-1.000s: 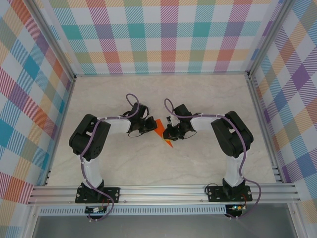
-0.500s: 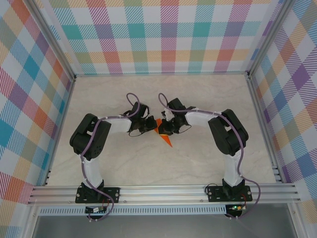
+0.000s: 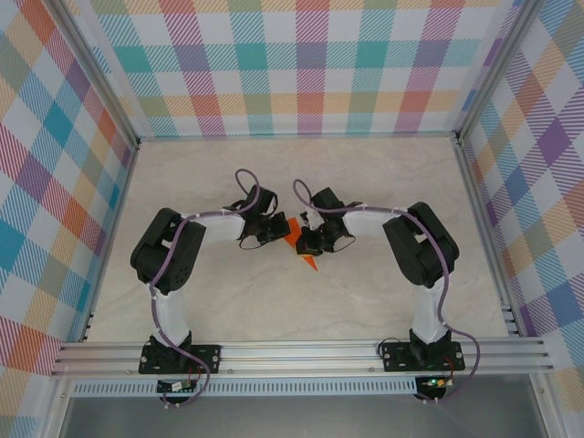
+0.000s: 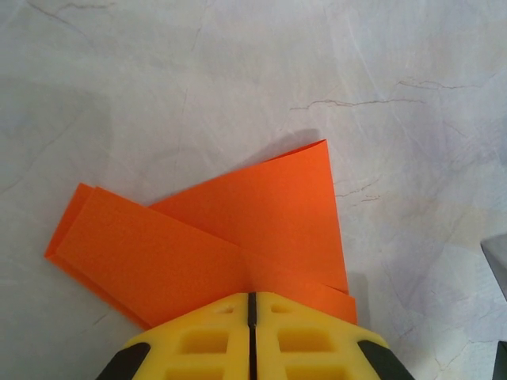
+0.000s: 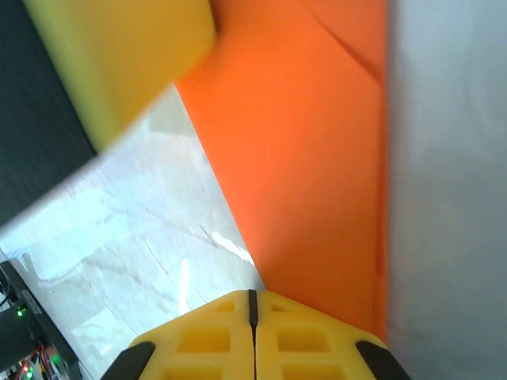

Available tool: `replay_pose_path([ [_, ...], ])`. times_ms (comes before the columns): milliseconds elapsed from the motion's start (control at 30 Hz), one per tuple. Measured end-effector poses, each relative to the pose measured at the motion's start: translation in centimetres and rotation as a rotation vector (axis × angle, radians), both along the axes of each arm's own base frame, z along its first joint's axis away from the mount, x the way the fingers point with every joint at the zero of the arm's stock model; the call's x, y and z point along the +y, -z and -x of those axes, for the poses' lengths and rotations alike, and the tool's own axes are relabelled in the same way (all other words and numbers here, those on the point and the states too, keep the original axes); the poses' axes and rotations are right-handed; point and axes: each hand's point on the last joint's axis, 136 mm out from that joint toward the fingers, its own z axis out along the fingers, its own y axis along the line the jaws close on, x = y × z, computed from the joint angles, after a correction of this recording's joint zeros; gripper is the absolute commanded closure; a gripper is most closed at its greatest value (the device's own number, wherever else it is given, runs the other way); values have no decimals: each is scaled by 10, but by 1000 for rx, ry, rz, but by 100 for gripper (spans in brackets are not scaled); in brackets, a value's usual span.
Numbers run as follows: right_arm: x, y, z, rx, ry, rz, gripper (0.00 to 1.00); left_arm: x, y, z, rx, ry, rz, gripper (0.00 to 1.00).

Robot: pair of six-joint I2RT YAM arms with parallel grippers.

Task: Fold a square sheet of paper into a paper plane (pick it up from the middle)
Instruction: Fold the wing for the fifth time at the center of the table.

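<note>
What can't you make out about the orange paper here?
Top view: the left claw and right claw cover most of the folded orange paper; folds too small.
Left wrist view: its near edge runs under the shut claw; pinched or pressed, unclear.
Right wrist view: blurred yellow shape top left; paper cut off by the top edge.

No word, label, brand, number or sign can be read anywhere. The orange paper (image 4: 238,229) is plain on every face that shows. The checked walls (image 3: 310,64) carry coloured stripes and no lettering.
</note>
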Motion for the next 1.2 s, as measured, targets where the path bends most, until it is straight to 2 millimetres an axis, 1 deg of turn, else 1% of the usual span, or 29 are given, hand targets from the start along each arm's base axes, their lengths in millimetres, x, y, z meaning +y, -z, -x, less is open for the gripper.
replay_pose_path([
  [167, -19, 0, 18, -1, 8, -19, 95, 0, 0, 0, 5, -2, -8, 92],
  [267, -26, 1, 25, -8, 16, -36, 95, 0, 0, 0, 10, -2, -14, 92],
  [633, -44, 1, 41, -14, 45, -47, 96, 0, 1, 0, 19, -2, -20, 93],
  [833, -58, -2, 52, 12, 60, 11, 94, -1, -1, -3, 20, -2, -24, 91],
  [933, -65, -15, 55, -7, 65, 46, 82, 0, -3, -5, 26, -3, -44, 87],
  [967, -67, -23, 52, -31, 69, 56, 76, 1, -4, -6, 29, -4, -56, 86],
  [1033, -70, -42, 43, -95, 79, 66, 61, 1, -7, -6, 37, -2, -80, 82],
  [1100, -73, -61, 30, -182, 103, 80, 48, 1, -13, -9, 32, -2, -101, 75],
  [1200, -86, -75, 17, -277, 157, 125, 31, -1, -26, -12, 13, -8, -135, 64],
])
